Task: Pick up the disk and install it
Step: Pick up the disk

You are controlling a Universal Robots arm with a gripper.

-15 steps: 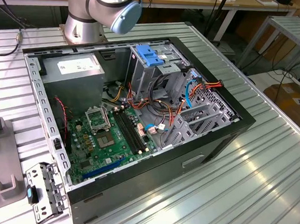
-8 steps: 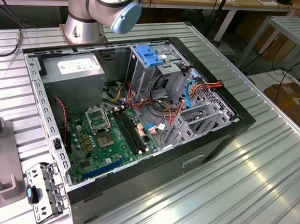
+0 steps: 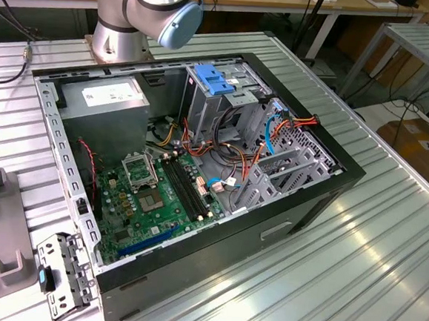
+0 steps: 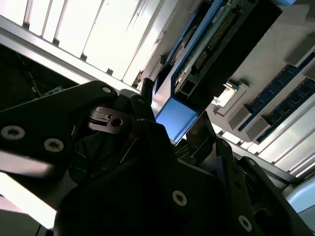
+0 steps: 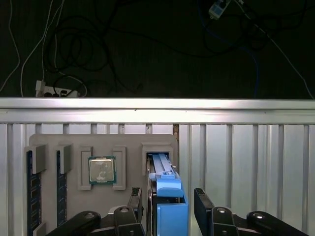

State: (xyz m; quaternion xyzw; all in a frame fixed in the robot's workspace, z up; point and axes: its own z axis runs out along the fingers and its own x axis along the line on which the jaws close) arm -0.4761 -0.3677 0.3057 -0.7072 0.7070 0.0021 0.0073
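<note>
Disk (image 5: 167,182) standing on edge in a slot of the grey tray (image 5: 128,140) on the ribbed metal worktop (image 5: 246,162), claw (image 5: 168,192) spread and straddling it, one finger (image 5: 137,204) on each side, processor chip (image 5: 102,170) in the neighbouring pocket.

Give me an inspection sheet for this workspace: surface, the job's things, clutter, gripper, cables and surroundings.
Surface: ribbed metal table carrying an open computer case and a grey fixture tray.
Job's things: disk standing on edge in a tray slot, not yet lifted.
Clutter: processor chip and memory sticks in other tray pockets; metal bracket beside the case.
Grippers: gripper at the disk, jaws open on either side of it.
Cables: orange, red and blue leads inside the case; loose cables beyond the table edge.
Surroundings: workbenches beyond the table.
</note>
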